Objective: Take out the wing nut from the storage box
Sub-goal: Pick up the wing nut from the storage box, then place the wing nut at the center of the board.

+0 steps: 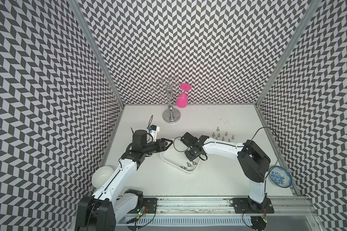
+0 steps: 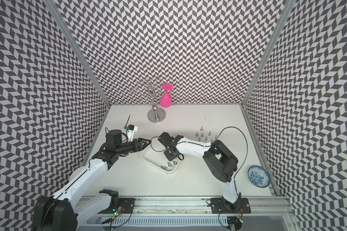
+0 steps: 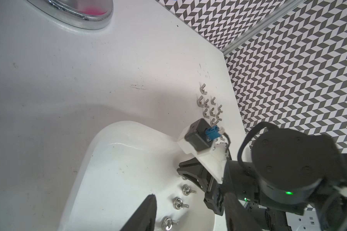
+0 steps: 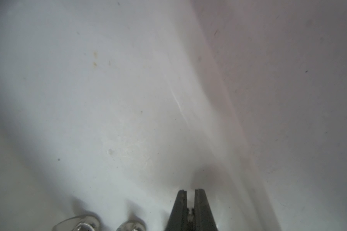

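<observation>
Right wrist view, right fingers (image 4: 190, 195) nearly closed inside storage box (image 4: 128, 100).

Three walls (image 1: 188, 50) papered in a grey-and-white chevron pattern enclosed the white tabletop (image 1: 218, 180), with aluminium posts (image 1: 94, 50) standing at the back corners. Along the front edge ran a metal rail (image 1: 188, 202) above a slotted white cable duct (image 1: 188, 221). Light fell evenly and bright, throwing soft shadows on a scuffed, dark-specked surface.
</observation>
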`<state>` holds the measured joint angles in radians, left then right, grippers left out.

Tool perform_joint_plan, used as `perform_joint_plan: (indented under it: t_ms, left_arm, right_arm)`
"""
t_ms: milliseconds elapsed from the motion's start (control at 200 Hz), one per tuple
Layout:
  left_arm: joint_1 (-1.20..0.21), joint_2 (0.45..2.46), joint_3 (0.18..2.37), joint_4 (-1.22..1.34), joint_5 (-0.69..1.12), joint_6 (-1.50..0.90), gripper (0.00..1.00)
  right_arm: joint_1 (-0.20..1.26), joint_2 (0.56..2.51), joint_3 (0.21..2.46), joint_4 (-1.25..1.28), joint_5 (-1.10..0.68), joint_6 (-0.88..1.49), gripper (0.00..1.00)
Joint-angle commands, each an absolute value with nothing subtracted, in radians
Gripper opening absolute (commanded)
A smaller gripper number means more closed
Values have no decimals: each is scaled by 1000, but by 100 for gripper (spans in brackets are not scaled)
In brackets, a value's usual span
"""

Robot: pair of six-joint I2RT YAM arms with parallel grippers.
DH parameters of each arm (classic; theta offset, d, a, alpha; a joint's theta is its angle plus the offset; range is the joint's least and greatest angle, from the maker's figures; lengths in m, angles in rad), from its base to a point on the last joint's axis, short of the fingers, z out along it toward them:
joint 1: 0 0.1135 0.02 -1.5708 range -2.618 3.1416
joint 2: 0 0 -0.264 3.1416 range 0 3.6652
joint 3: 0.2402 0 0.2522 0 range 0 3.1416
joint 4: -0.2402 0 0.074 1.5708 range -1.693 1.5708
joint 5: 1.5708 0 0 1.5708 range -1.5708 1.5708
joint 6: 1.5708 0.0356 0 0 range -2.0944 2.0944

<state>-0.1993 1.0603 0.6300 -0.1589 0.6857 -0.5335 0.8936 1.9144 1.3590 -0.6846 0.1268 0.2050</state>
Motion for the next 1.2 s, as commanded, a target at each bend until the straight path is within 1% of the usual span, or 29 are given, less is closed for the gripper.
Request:
perform_joint_plan:
  t_ms: [0, 160, 315, 481, 591, 691, 911, 996, 1192]
  left_arm:
    - [-218, 1057, 639, -134, 681, -546, 58]
    - [-255, 1067, 674, -118, 671, -567, 58]
    - [-298, 1085, 709, -115, 651, -575, 58]
    - [-340, 1095, 732, -101, 627, -598, 58]
    - [-388, 1111, 724, -62, 601, -622, 58]
    - [-421, 1151, 703, -17, 617, -641, 58]
    - [-524, 1231, 713, 38, 572, -663, 58]
    - [-565, 1268, 738, 42, 545, -667, 57]
    - [-645, 1372, 828, -16, 474, -660, 56]
  right_arm:
    - [893, 1816, 1420, -636, 180, 240, 0]
    - [854, 1774, 1450, -650, 232, 246, 0]
    - [755, 1782, 1443, -627, 280, 270, 0]
    - [644, 1828, 1427, -549, 215, 303, 0]
    - [590, 1896, 1441, -505, 204, 310, 0]
    - [544, 1969, 1467, -480, 174, 322, 0]
    - [504, 2065, 1481, -426, 228, 354, 0]
    - [485, 2095, 1491, -426, 214, 358, 0]
    - [467, 2133, 1503, -448, 234, 350, 0]
